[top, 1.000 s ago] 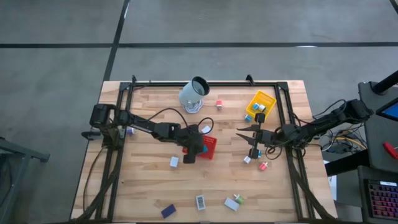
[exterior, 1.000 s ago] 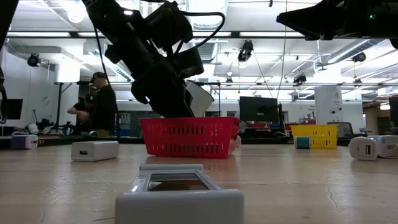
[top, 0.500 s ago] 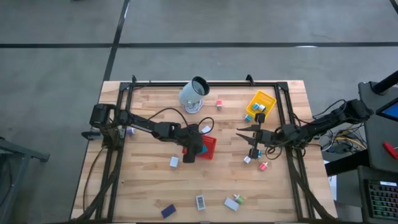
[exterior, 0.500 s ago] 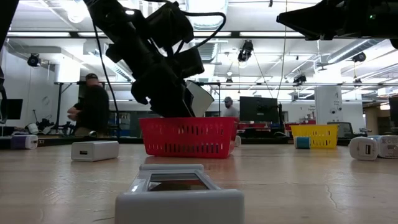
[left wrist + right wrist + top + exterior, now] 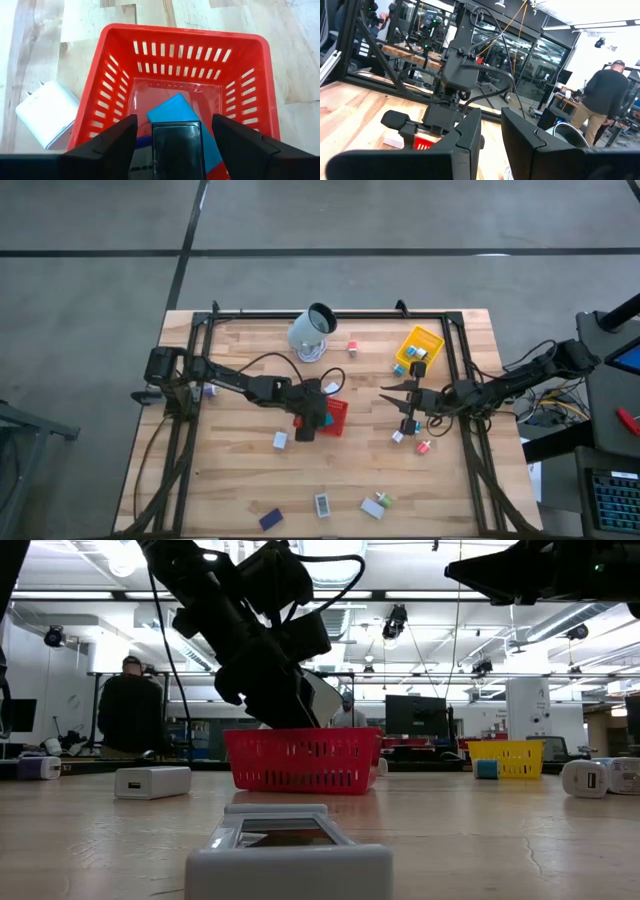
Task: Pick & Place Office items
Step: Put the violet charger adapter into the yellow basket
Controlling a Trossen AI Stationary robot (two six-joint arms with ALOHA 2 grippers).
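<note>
We are hovering the left gripper (image 5: 175, 142), jaws apart, over the red tray (image 5: 100, 90), releasing the black block (image 5: 177, 145) squarely inside.

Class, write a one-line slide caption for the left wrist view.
Left gripper open above the red mesh tray, a black item and teal item lying inside.

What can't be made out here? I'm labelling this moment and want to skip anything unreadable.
- Red tray contents: in the left wrist view, the black item hides part of the teal item; the picture's bottom edge cuts them off.
- Items in the yellow tray: too small in the high view; the low view shows only its wall.
- Right gripper: whether anything sits between its fingers is too small to tell in the high view.
</note>
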